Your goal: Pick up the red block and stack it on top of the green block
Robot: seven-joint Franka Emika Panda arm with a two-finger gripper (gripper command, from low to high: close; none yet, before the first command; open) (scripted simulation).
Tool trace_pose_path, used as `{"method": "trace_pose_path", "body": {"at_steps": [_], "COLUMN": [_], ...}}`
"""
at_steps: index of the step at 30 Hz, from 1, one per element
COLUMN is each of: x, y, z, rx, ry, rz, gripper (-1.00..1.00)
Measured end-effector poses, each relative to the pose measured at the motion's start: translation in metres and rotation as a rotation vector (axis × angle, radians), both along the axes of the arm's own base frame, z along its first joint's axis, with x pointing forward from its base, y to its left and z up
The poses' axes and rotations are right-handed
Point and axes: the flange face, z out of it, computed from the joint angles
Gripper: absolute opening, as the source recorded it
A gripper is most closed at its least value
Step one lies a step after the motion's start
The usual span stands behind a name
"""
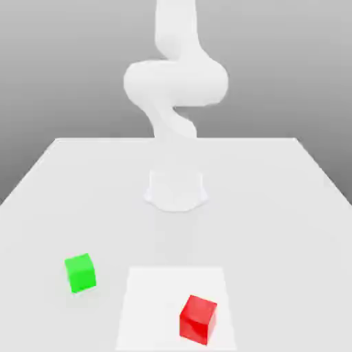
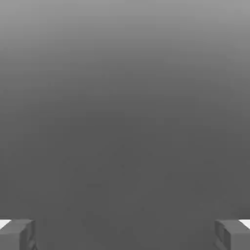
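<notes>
While the white arm rises from its round base near the middle of the pale table in the exterior view, its upper links curl up and out of the picture, so the claw itself cannot be placed there and the blocks can only be set against the arm that carries it. The red block sits on the table well in front of the base, a little toward the exterior view's right, resting on a lighter square patch of the surface. The green block stands on the bare table toward the exterior view's left, well apart from the red one and slightly nearer the base. Both blocks rest flat, and nothing touches either of them. From the hand view, the claw shows its two grey fingertips standing far apart at opposite edges, spread wide with nothing between them. Beyond them lies a plain grey backdrop, and neither block appears between or near the fingers, so the claw holds nothing and is clear of both.
</notes>
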Motion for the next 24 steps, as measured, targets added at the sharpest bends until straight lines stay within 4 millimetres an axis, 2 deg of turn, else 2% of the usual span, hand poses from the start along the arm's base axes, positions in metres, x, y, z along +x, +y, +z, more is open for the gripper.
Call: {"method": "trace_pose_path", "body": {"at_steps": [3,6,12,18,24], "x": [0.037,0.066,0.1,0.104,0.083], "y": [0.004,0.009,0.021,0.032,0.037], "z": [-0.054,-0.109,-0.225,-0.344,-0.455], "rx": [-0.074,-0.139,-0.251,-0.339,-0.395], "ry": [0.091,0.177,0.341,0.495,0.632], "rz": [0.114,0.229,0.472,0.734,0.987], "gripper": [0.0,0.0,0.0,0.0,0.0]}}
